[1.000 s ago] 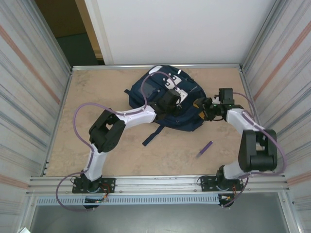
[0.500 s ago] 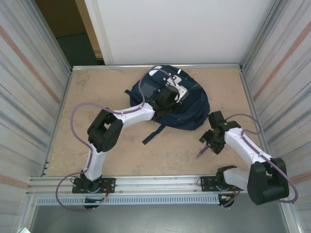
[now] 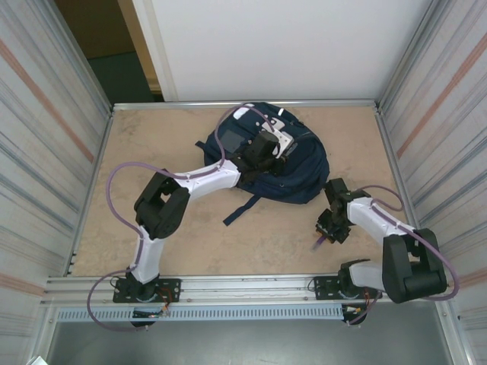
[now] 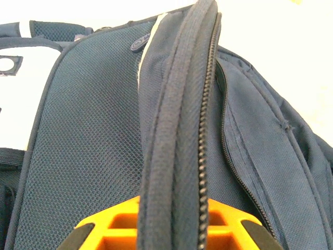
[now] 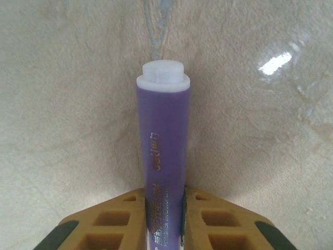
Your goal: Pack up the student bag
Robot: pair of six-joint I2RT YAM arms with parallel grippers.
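The student bag, navy with white patches, lies at the back middle of the table. My left gripper is over it, shut on a fold of its zipper edge, which runs up between the orange fingers. Low over the table at the right front, my right gripper is shut on a purple marker. The marker's white end cap points away from the fingers, and its tip pokes out below the gripper in the top view.
A dark strap trails from the bag toward the front. Metal walls close in the table on both sides, with a rail along the near edge.
My right arm swung from beside the bag down to the purple marker and its jaws shut on it. The left gripper lifted the bag's zipper edge slightly toward the back.
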